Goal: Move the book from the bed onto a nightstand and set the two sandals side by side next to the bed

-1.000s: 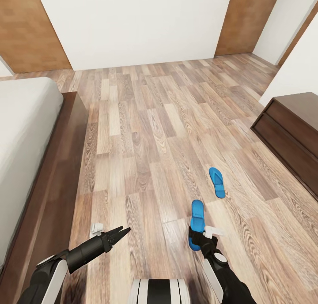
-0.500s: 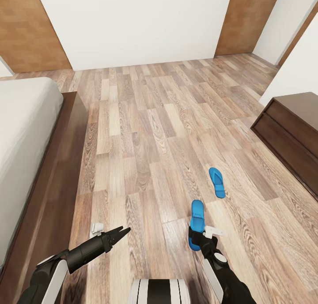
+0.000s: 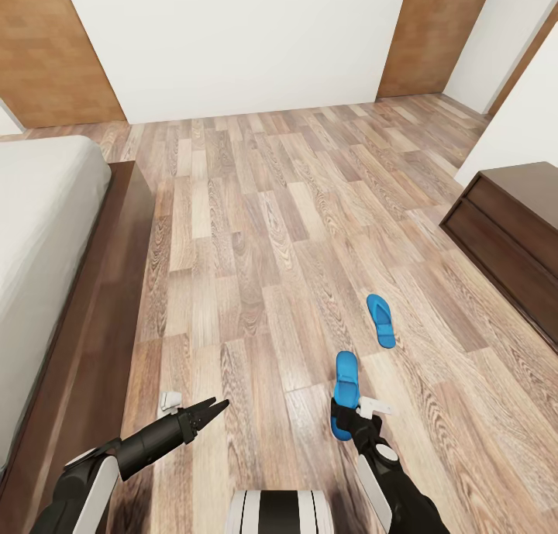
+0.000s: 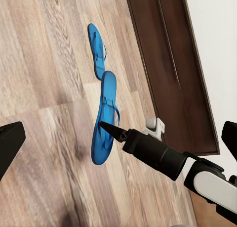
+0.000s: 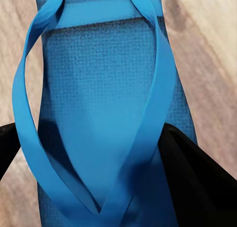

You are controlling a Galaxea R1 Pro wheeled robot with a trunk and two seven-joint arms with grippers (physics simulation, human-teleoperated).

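- Nothing had shifted since the earlier frames; both arms and both sandals kept their places.
- Nearest us, our right pincer (image 3: pixel 346 415) gripped the near sandal (image 3: pixel 345 394) at its toe end, a dark finger (image 5: pixel 197 180) pressed against each side.
- Our left pincer (image 3: pixel 211 408) hung open above the floor (image 3: pixel 256 232).
- Just beyond lay the second sandal (image 3: pixel 380 320), apart from the first.
- Farther left stood the bed (image 3: pixel 46 232); farther right, a dark cabinet (image 3: pixel 515 232).

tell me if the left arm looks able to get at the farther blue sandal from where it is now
Probably not without moving. The left gripper hangs near the bed side, while the farther sandal lies on the floor well across to the right, beyond the nearer sandal at the right gripper. Nothing blocks it; it just looks far.
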